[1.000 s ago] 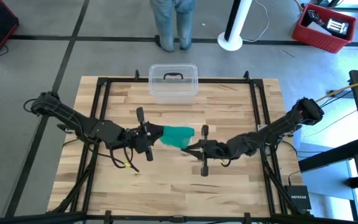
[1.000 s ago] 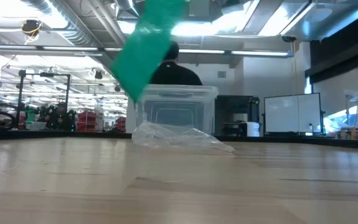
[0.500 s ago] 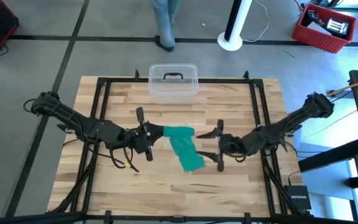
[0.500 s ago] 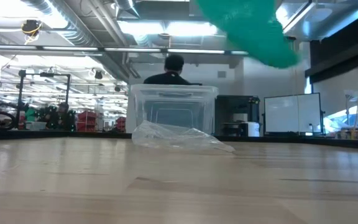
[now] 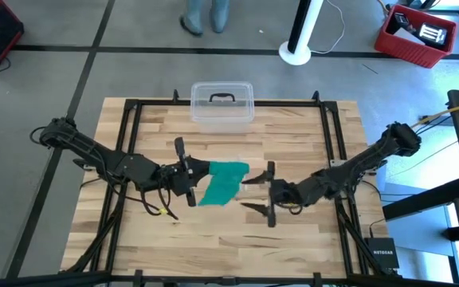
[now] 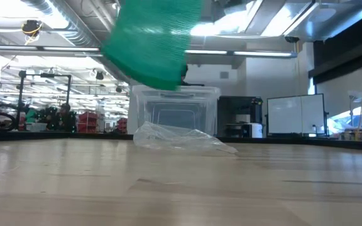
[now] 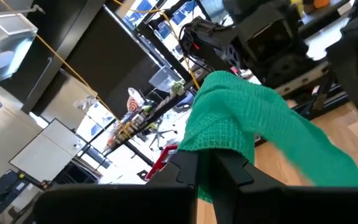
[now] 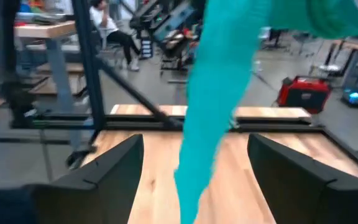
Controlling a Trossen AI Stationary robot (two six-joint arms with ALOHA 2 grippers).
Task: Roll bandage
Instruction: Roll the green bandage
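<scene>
The bandage has just been let go by the right gripper, jaws now apart; it is held above mid-table, clamped in the left gripper, unrolled, needing regrasping.

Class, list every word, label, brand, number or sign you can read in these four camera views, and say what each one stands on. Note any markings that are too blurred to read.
"NETGEAR": white lettering on the small black box at the table's right corner, high view.
Red bin, high view: white items inside, any markings too small to read.
Low view and both wrist views: background shelves and screens are too blurred to read.
The bandage and clear plastic container show no text.
</scene>
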